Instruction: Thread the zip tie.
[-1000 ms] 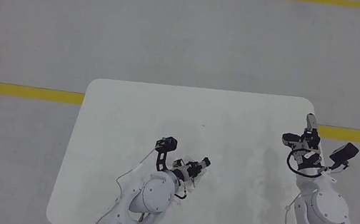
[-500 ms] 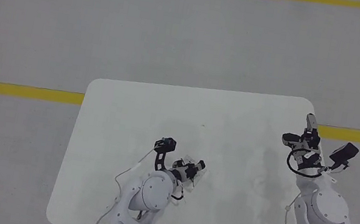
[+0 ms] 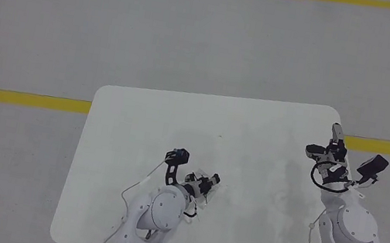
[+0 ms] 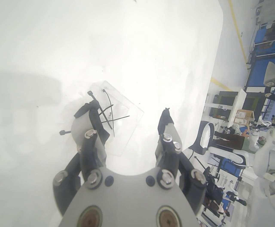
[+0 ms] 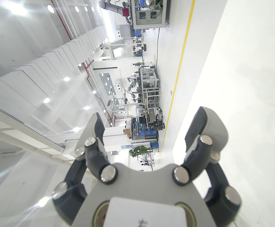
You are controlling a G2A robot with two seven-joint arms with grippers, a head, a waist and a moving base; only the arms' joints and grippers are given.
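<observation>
Left wrist view, read with the top view. You see the left claw (image 4: 127,120) released, its two tape-wrapped fingers (image 4: 165,120) spread wide and aimed down at the white, round-cornered desk (image 4: 150,53). A small heap of thin black plastic zip ties (image 4: 108,103) lies crossed on a clear square plastic tray (image 4: 131,129).

Key relation: the heap is not midway between the fingers. It lies under and just ahead of one finger, whose tip overlaps the ties; you cannot tell whether that tip touches them. The two longest ties run roughly the way the claw points, so across the line on which it closes, while a third lies nearly along that line. One stray black zip tie (image 4: 64,132) shows its head on the outer side of the same finger.

From above, the left claw (image 3: 208,180) hangs low over the near middle of the desk. The right claw (image 3: 336,138) sits at the desk's right edge, well apart from the tray. It is also released and empty (image 5: 148,129), and it points out past the desk edge into the room.

Judgement: the left arm is the nearer one, no tie is threaded yet, and the coming move calls for a sideways shift that brings a single tie between the fingers.
</observation>
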